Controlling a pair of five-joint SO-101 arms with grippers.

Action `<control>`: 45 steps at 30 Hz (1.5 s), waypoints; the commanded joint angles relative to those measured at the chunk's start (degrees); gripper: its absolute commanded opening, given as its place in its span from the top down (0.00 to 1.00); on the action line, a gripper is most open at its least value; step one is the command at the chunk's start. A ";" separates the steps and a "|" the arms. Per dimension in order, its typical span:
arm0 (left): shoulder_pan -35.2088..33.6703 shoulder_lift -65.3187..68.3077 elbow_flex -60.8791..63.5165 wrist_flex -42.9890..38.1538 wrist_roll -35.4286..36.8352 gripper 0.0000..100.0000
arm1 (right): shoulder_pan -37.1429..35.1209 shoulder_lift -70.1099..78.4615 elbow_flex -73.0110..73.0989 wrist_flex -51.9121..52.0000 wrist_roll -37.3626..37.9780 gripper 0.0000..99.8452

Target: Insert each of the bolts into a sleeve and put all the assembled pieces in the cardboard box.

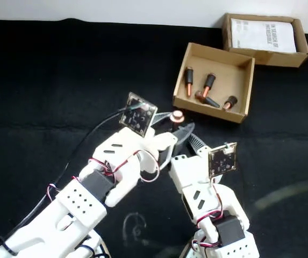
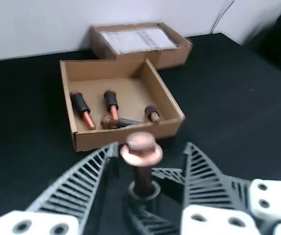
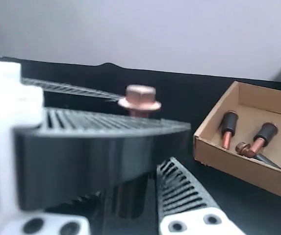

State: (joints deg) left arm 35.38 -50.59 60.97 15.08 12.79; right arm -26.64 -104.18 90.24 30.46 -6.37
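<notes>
A copper bolt point(image 2: 141, 149) stands upright with its shaft in a black sleeve point(image 2: 142, 192). My right gripper point(image 3: 176, 147) is shut on the sleeve point(image 3: 125, 198), and the bolt head point(image 3: 139, 98) rises above its fingers. My left gripper point(image 2: 150, 146) is open, with one finger on each side of the bolt head. In the high view the bolt head point(image 1: 177, 116) sits between both grippers, just in front of the cardboard box point(image 1: 184, 70). Several assembled pieces point(image 1: 209, 83) lie inside the box point(image 2: 69, 105).
A second, shallower cardboard box point(image 1: 302, 38) holding a printed sheet stands behind the first at the back right. Black cloth point(image 1: 62, 80) covers the table, with free room to the left and right of the arms.
</notes>
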 commanded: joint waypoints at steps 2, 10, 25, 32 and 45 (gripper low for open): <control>0.40 -0.57 -5.05 5.45 0.26 0.73 | 2.33 -0.48 -3.21 0.13 0.35 0.99; 0.31 -0.92 -12.44 14.42 0.26 0.73 | 2.42 -0.48 -2.86 0.13 0.35 0.99; -5.14 -22.81 -14.46 20.04 -1.93 1.00 | 3.03 -0.48 -3.91 1.27 0.35 0.99; -13.93 -35.82 -0.31 20.13 -5.01 0.99 | 8.13 3.65 -12.62 7.25 0.44 0.99; -21.49 -53.14 22.29 20.04 -5.01 0.99 | 17.10 34.77 -38.37 7.16 0.00 0.99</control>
State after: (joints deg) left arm 14.46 -102.81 83.12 35.03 8.13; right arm -11.08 -74.73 59.82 37.58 -6.37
